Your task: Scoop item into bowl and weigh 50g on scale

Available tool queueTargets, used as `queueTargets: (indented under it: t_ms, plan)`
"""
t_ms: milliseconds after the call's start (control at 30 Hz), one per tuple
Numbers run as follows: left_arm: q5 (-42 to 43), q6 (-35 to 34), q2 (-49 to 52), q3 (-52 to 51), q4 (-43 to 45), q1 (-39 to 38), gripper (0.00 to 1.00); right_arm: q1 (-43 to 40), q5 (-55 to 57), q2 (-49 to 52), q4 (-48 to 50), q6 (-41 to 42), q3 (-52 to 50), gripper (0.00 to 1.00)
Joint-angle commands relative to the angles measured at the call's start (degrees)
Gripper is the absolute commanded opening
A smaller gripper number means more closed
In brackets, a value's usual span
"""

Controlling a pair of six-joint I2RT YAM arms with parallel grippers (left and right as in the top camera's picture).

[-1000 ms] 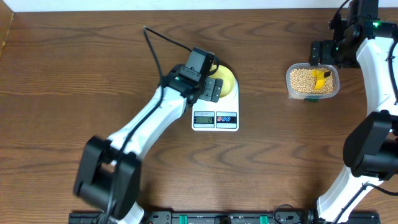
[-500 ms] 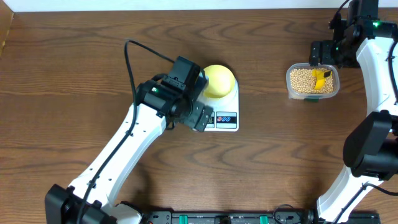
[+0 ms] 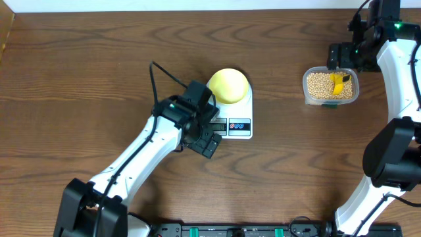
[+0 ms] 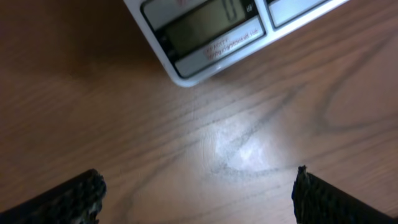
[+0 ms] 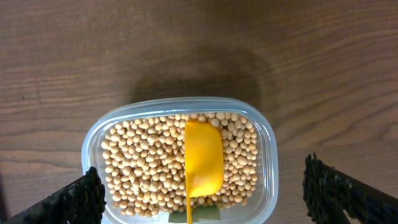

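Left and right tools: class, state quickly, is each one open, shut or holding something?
Left tool: open, holding nothing.
Right tool: open, holding nothing, above the beans.

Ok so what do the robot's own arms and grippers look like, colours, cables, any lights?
Both the left arm and the right arm have white links with bulky black joints. A thin black cable loops off the left arm's wrist, and a small green light glows near the right arm's. The left gripper and right gripper have black fingers with a finely knurled texture.
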Motion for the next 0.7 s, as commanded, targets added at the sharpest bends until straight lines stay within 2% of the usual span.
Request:
queueTargets:
  t_ms: [0, 133, 233, 367, 667]
  plan:
    - [0.7, 5.3, 0.5, -3.5, 3.0, -0.6, 0.98, -0.2, 0.1, 0.5, 0.0, -0.1, 0.8, 0.99]
    - [-0.1, 16.7, 1.1, -5.5, 4.6, -2.4, 0.98, -0.2, 0.1, 0.5, 0.0, -0.1, 0.8, 0.99]
    - [-4.1, 21.3, 1.9, -6.1, 6.7, -3.4, 0.98, -0.2, 0.1, 0.5, 0.0, -0.1, 0.8, 0.99]
    - [-8.8, 22.6, 4.0, -6.2, 9.9, -3.6, 0.98, -0.2, 0.1, 0.5, 0.0, -0.1, 0.8, 0.99]
    - [-8.8, 27.1, 12.1, -6.2, 13.0, -3.6, 0.98, -0.2, 0.1, 0.5, 0.0, -0.1, 0.8, 0.99]
